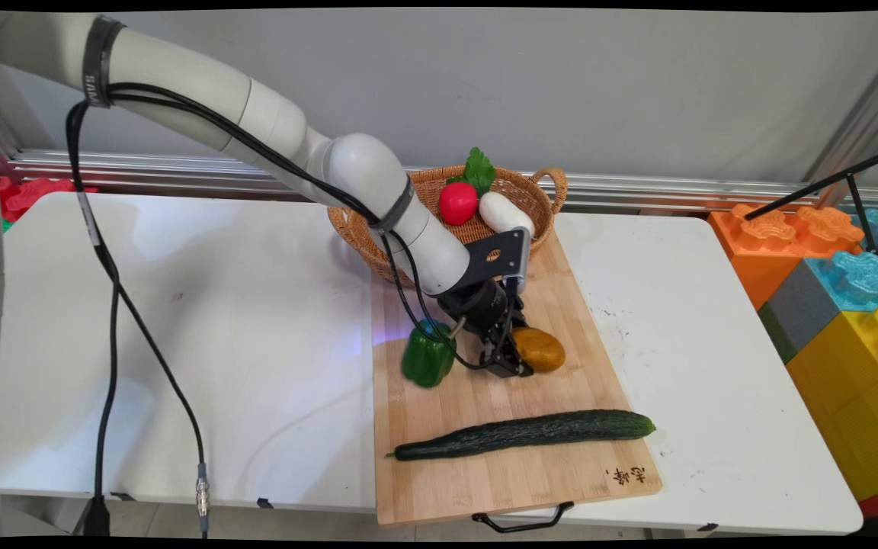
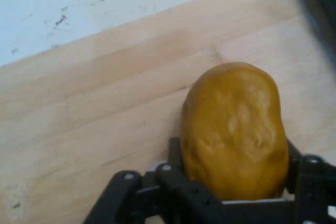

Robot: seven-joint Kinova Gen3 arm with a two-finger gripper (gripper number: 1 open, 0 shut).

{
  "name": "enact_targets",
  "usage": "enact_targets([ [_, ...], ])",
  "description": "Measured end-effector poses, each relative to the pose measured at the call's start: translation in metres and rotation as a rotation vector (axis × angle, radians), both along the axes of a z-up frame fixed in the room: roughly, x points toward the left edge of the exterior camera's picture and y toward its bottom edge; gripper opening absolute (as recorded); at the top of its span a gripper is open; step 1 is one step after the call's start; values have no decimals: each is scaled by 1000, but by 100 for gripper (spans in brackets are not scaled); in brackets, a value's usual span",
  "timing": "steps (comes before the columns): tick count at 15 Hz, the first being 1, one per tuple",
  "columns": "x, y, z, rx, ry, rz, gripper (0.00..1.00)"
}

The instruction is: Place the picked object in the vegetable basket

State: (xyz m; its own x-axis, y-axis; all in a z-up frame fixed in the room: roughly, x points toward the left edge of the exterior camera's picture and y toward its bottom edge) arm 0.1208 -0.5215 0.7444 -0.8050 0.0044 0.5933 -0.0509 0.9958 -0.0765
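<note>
The gripper (image 1: pixel 510 364) is reaching down onto the wooden cutting board (image 1: pixel 561 305), its jaws closing on either side of the yellow-brown potato (image 2: pixel 234 132), whose long axis is running straight out from between them, the green bell pepper (image 1: pixel 427 357) sitting just beside.

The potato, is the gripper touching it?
Touching. The hand view shows the gripper closed around the potato on both sides, with no gap, above the wooden board.
</note>
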Motion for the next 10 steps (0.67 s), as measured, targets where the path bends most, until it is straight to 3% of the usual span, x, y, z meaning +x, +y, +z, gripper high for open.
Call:
enact_targets([
  [5, -3, -2, 13, 31, 37, 7, 0],
  [10, 4, -19, 61, -14, 93, 106, 0],
])
